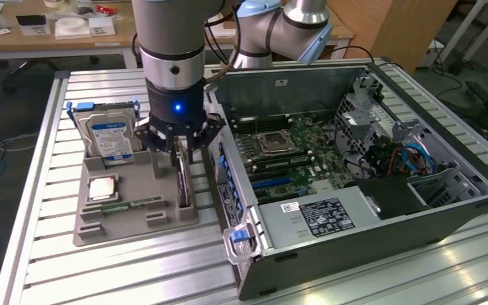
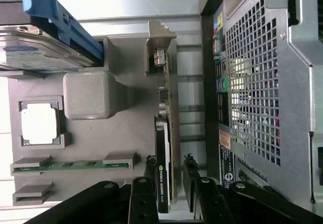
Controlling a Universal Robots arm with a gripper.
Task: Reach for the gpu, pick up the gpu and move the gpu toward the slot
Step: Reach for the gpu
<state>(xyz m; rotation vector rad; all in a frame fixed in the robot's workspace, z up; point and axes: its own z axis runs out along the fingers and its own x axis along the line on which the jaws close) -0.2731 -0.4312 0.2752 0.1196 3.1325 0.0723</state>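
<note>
The gpu point(image 1: 182, 185) stands edge-on as a dark slab in the grey holder point(image 1: 125, 222) beside the computer case. In the wrist view the gpu point(image 2: 162, 173) shows its black cooler, green board edge and silvery bracket. My gripper point(image 1: 178, 154) is directly over it, open. Its two fingertips point(image 2: 149, 172) straddle the card's near end, and a small gap still shows on the board side. In that view the gripper point(image 2: 169, 172) holds nothing. The slot point(image 1: 268, 183) is a blue connector on the motherboard inside the open case.
The holder also carries a blue-labelled hard drive point(image 1: 111, 136), a processor chip point(image 1: 101, 188) and a narrow memory stick point(image 1: 125, 206). The open computer case point(image 1: 380, 210) lies close to the gpu on the exterior view's right, with its perforated wall point(image 2: 252, 82) near my fingers.
</note>
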